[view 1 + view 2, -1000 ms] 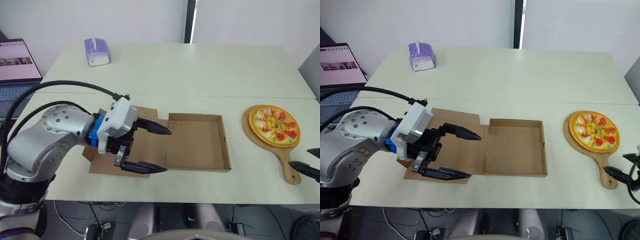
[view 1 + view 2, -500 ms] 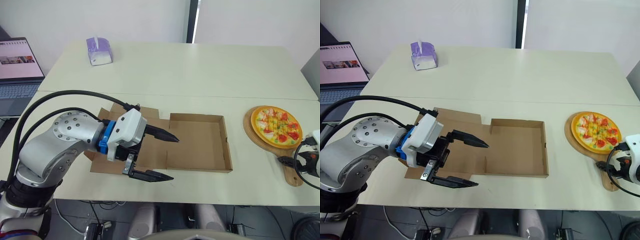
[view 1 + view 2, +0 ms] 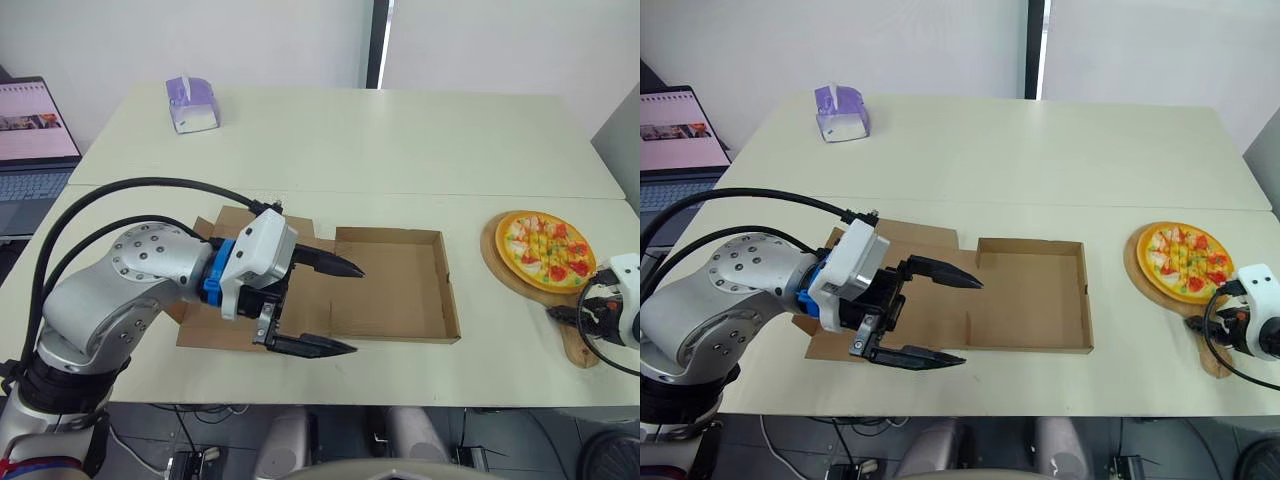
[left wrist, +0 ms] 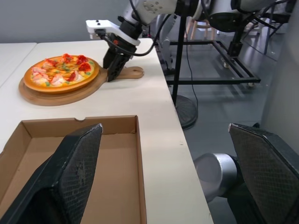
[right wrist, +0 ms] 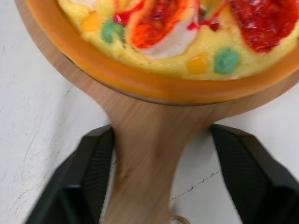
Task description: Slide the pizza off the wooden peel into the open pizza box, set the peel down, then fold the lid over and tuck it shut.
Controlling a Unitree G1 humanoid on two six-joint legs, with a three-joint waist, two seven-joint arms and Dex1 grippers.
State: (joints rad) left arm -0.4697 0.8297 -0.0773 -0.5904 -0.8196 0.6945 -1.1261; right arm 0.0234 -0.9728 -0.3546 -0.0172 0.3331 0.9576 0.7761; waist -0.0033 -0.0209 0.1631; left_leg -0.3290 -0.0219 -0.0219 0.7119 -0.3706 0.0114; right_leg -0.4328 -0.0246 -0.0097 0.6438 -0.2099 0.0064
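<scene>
Lower right of frame: peel (image 5: 149, 154) with pizza (image 3: 545, 248) on it, handle pointing at bottom edge. right gripper (image 5: 161, 140) fingers (image 5: 79, 182) straddle the handle, unclenched. left gripper (image 3: 356, 309) fingers released above box (image 3: 395, 290) lid.

laptop (image 3: 35, 130) cut by edge, lid (image 3: 308, 300) partly behind left claw (image 3: 356, 310)
</scene>
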